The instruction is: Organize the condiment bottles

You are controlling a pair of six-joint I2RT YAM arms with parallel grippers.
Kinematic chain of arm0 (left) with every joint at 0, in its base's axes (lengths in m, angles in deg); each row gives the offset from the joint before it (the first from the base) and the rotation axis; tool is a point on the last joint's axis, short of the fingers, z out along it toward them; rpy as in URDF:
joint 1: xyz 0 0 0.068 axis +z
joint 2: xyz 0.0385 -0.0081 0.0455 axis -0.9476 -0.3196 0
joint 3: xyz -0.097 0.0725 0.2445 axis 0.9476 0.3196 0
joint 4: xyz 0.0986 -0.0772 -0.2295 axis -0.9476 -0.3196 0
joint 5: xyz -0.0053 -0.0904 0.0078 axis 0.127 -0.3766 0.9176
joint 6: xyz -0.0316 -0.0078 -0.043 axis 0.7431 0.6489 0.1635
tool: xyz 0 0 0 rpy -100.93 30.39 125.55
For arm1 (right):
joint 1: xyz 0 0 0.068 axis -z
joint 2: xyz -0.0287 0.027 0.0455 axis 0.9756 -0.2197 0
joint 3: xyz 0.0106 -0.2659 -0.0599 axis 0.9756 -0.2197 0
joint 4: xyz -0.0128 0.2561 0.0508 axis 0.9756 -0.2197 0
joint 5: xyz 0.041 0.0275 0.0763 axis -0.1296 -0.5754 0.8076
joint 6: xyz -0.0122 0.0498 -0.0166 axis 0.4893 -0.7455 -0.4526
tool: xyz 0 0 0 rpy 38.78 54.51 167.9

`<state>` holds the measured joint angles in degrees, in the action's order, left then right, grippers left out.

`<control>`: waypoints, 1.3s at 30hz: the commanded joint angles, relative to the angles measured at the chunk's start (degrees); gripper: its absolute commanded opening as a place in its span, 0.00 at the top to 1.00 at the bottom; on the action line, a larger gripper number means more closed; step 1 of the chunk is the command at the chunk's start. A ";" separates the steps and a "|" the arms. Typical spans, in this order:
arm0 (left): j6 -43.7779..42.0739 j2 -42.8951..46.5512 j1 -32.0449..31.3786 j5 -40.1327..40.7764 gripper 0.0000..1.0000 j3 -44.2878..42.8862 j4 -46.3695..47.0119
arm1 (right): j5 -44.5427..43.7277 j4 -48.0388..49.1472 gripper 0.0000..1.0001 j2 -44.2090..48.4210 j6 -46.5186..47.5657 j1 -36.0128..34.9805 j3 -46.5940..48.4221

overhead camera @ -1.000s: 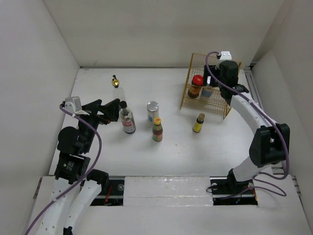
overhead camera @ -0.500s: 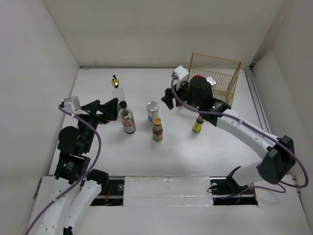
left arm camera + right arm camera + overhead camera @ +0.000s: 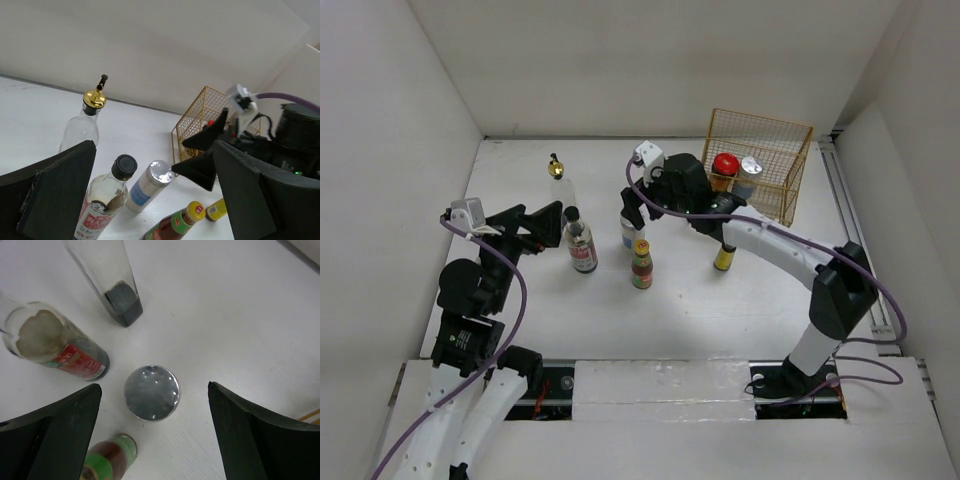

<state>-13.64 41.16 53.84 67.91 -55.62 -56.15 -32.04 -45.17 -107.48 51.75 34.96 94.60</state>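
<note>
While the white table (image 3: pixel 680 310) holds everything, its largest item is the gold wire rack (image 3: pixel 775 135), at the far right corner. Inside it, side by side, are the red-capped dark bottle (image 3: pixel 723 170) and, to its right in the top view, a silver-lidded can (image 3: pixel 751 166). My right gripper (image 3: pixel 638 208) hangs over mid-table, pointing left and partly down, fingers spread wide. The second silver-lidded can (image 3: pixel 152 392) stands upright directly beneath, between the two fingers and touching neither (wrist view shows bare table on both sides of the lid). My left gripper (image 3: pixel 558 225) reaches in from the left, fingers also spread apart and holding nothing. The black-capped red-label bottle (image 3: pixel 581 245) stands just ahead of its tips; I cannot tell whether they touch it. Beyond that, toward the back wall, is the gold-topped clear bottle (image 3: pixel 560 180), the tallest, upright and apart from the others. The yellow-capped green bottle (image 3: pixel 641 265) stands just on the near side of the can under my right fingers. The small yellow bottle (image 3: pixel 724 255), the smallest, stands alone on the table in front of the rack, partly behind my right arm.
</note>
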 commanded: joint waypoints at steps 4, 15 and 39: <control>0.38 0.81 0.12 -0.18 0.00 0.33 1.99 | 1.13 -3.12 0.07 -5.30 -0.57 -0.02 6.16; 0.38 0.81 0.12 -0.18 0.00 0.33 1.99 | 2.80 -6.46 0.12 -11.27 -1.62 -0.02 7.22; 0.38 0.81 0.12 -0.18 0.00 0.33 1.46 | -19.69 9.71 0.53 26.94 -3.38 16.12 -4.54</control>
<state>-13.53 41.47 53.84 67.91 -55.40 -56.37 -45.00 -42.70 -85.41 49.28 46.37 92.90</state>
